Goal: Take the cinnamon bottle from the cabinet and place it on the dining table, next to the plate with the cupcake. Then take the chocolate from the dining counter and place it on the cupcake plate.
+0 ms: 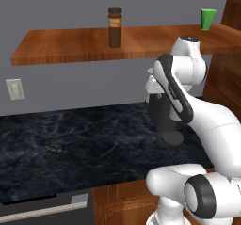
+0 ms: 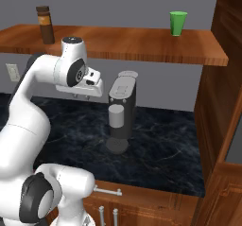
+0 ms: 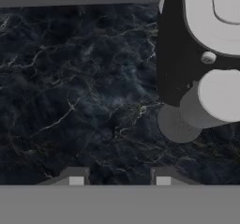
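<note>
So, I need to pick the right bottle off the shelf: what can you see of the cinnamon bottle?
The cinnamon bottle is a slim dark brown cylinder with a darker cap and a tan-orange label band below it. It stands upright on the reddish-brown wooden shelf, towards its left part, near the front edge. Nothing touches it but the shelf, and the green cup stands far off to the right.
</note>
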